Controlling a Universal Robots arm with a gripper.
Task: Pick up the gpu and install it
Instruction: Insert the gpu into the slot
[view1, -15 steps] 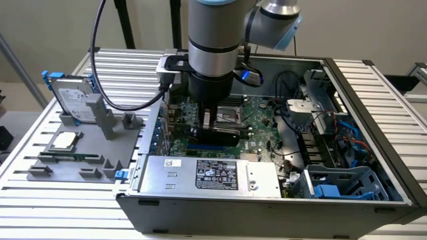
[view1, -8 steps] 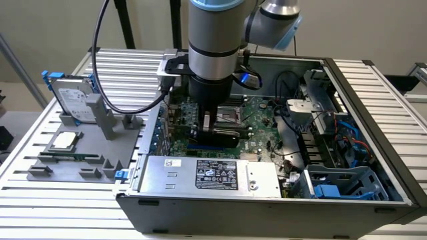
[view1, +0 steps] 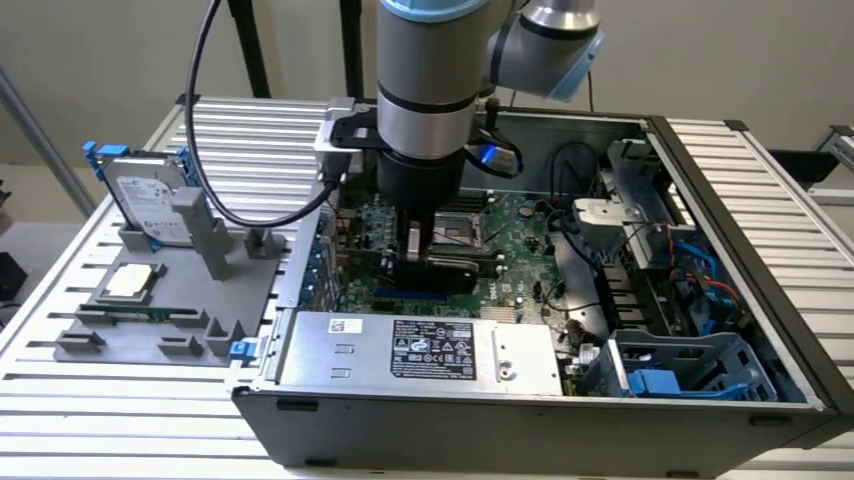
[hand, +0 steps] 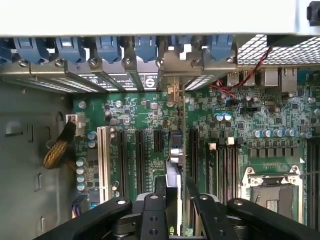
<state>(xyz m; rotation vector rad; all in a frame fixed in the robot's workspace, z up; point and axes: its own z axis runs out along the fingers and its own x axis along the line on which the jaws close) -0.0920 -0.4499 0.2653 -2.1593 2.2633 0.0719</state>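
The open case (view1: 747, 300) lies on its side on a slatted table (view1: 40, 300) and holds the most: a green motherboard (view1: 521, 250), a grey power supply (view1: 420, 350) at the near wall, a blue drive cage (view1: 687, 370) at the exterior view's right, and loose black cables (view1: 574, 240). The arm (view1: 427, 90) reaches straight down into the case over the motherboard.

Beside the case, on the exterior view's left, a grey tray (view1: 174, 320) carries one silver hard drive (view1: 140, 205) with blue rails, standing on edge, and one small square chip (view1: 130, 282) lying flat.

In the wrist view the gripper (hand: 172, 205) is narrowed onto the gpu (hand: 173, 185), which stands on edge between its black fingers (hand: 152, 212); the card runs up towards the case's rear wall, in line with a slot among the black expansion slots (hand: 140, 155). Whether it is fully seated cannot be told. One white slot (hand: 103, 160) lies further aside, and one empty cpu socket (hand: 270, 192) sits on the other side. Along the rear wall seven blue clips (hand: 107, 47) can be counted.
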